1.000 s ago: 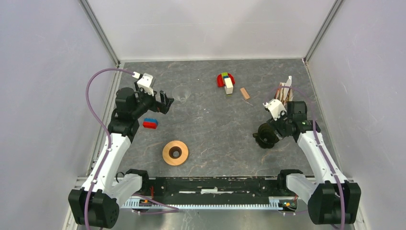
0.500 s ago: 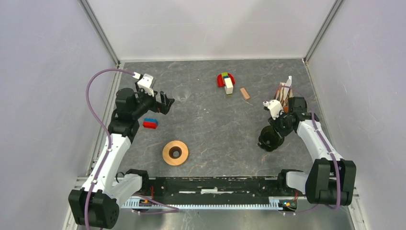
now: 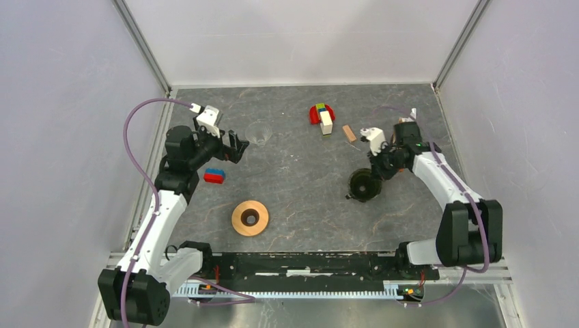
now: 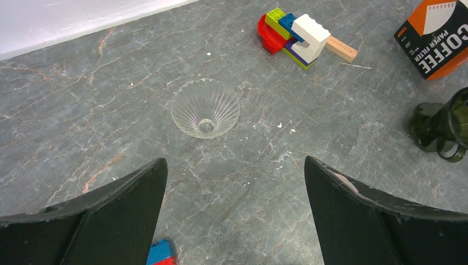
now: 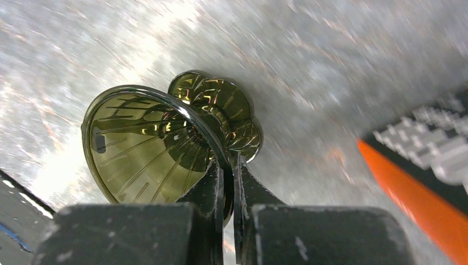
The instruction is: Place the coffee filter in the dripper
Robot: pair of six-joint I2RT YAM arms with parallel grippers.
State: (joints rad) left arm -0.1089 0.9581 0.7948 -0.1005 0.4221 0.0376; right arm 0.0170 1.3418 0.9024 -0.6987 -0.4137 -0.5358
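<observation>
The dripper is in one piece. A clear ribbed glass funnel point(image 3: 259, 132) point(image 4: 205, 107) sits on the table just ahead of my left gripper point(image 3: 235, 147) point(image 4: 234, 165), which is wide open and holds nothing. The tan wooden ring point(image 3: 250, 218) lies flat at the front left. My right gripper point(image 3: 372, 172) point(image 5: 230, 165) is shut on the rim of the dark, smoky dripper, its mouth facing up, right of centre. No loose coffee filter is in view.
An orange-and-black paper filter box point(image 4: 436, 36) stands at the back right, mostly hidden behind my right arm in the top view. Stacked toy blocks point(image 3: 322, 116) and a small wooden stick point(image 3: 349, 132) lie at the back. A blue-and-red block point(image 3: 214, 175) sits below my left gripper.
My right gripper closed on the dark dripper's rim, and the arm swung left and toward the back, carrying the dripper toward the table's middle. The left arm has not moved.
</observation>
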